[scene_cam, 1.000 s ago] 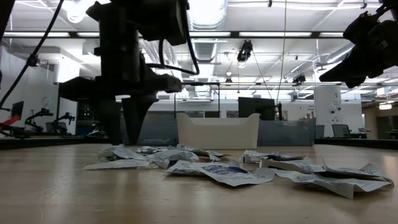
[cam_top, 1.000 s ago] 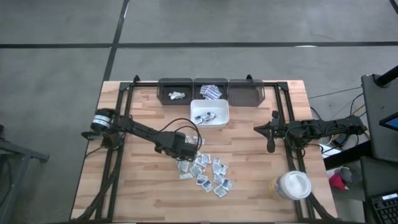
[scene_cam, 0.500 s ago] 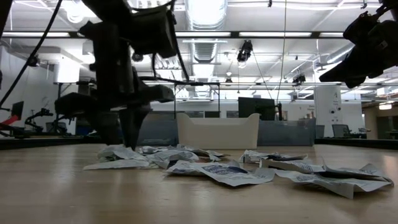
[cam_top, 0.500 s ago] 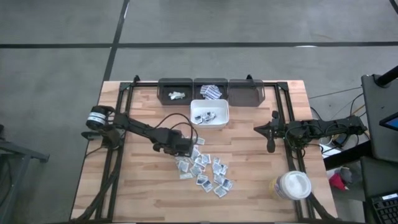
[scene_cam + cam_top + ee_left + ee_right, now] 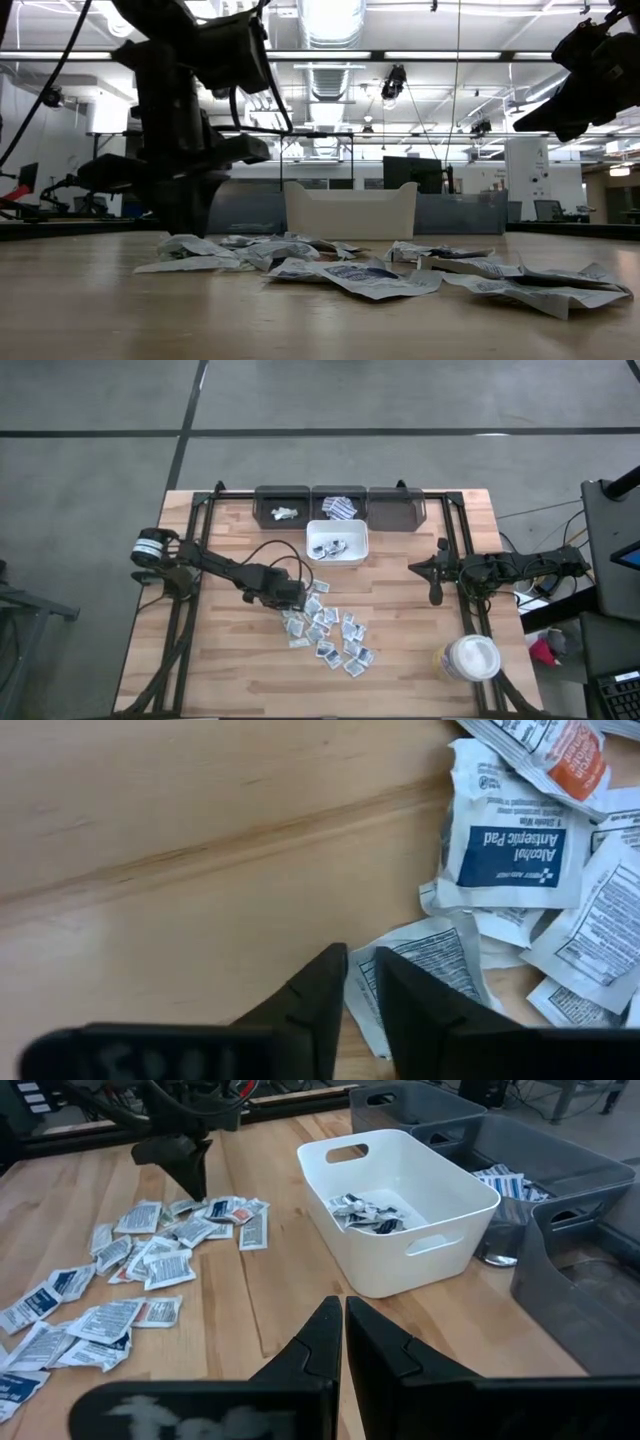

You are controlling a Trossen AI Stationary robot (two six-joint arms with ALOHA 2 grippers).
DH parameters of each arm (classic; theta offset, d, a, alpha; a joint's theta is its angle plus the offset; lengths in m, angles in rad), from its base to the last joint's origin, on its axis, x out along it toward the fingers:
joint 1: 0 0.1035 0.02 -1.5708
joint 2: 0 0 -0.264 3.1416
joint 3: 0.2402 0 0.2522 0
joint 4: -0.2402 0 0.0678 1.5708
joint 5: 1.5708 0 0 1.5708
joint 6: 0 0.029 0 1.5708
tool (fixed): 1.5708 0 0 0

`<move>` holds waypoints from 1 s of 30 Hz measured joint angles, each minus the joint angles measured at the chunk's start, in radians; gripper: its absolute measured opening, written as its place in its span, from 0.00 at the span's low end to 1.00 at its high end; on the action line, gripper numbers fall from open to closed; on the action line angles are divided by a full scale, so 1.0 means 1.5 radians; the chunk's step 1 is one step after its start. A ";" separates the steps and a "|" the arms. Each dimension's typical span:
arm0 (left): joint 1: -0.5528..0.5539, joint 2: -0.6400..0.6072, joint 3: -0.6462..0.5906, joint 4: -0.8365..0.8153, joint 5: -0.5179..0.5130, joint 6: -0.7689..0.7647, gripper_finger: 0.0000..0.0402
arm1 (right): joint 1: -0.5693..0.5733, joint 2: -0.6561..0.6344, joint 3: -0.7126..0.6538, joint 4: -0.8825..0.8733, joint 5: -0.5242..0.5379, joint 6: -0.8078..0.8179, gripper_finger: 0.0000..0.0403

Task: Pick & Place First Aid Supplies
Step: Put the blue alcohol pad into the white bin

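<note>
Left wrist view – flat papery sachets (image 5: pixel 505 855), left pincer (image 5: pixel 358 982) pinching one

Smooth wooden table (image 5: pixel 400 660), crinkled paper sachets (image 5: pixel 330 635), glossy white plastic bin (image 5: pixel 400 1210)

little packets (image 5: pixel 350 268) lie in a messy pile on the wooden table (image 5: pixel 90 310), white bin (image 5: pixel 350 210) behind them at 12 o'clock.

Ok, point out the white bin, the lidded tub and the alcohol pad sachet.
white bin (image 5: pixel 470 1205): right wrist view, near rim.
lidded tub (image 5: pixel 472 657): high view, lid centre.
alcohol pad sachet (image 5: pixel 512 855): left wrist view, blue label.
</note>
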 joint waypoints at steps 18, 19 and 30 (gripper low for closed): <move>-0.001 -0.056 0.021 -0.057 -0.036 0.057 0.14 | 0.000 0.001 0.000 0.000 0.000 0.002 0.04; -0.001 -0.058 0.020 -0.060 -0.037 0.056 0.14 | 0.000 0.000 0.000 0.000 0.000 0.002 0.04; -0.002 -0.057 0.020 -0.061 -0.038 0.059 0.16 | 0.000 0.000 0.000 0.000 0.000 0.002 0.04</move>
